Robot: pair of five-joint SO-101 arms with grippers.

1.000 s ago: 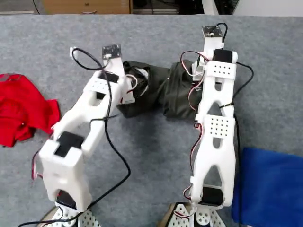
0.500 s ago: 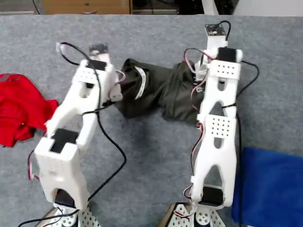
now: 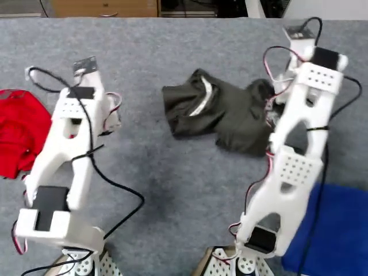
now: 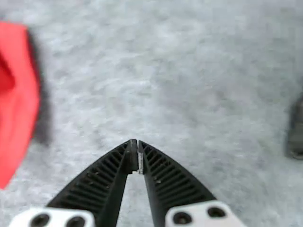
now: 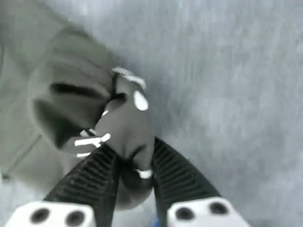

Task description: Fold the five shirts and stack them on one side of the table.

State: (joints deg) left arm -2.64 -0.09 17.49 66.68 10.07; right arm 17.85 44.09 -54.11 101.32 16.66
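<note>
The right pincer [image 5: 135, 158] is clamped on a bunched fold of the dark olive shirt [image 5: 80, 104]. Its two ribbed fingers press the cloth from both sides, and fabric fills the gap between them. In the high view this shirt [image 3: 218, 112] lies crumpled near the middle of the grey surface [image 3: 172, 190]. Its right end reaches under the right arm's wrist, and a pale strip of lining shows on its left part.

The left pincer [image 4: 134, 158] is fully closed, its tips meeting with nothing between them. It hangs over bare grey surface between the red shirt [image 3: 17, 132] and the dark one, apart from both. The red shirt lies rumpled at the left edge of the surface, beside the left arm. A blue garment [image 3: 339, 230] lies flat at the near right corner, partly under the right arm.
</note>
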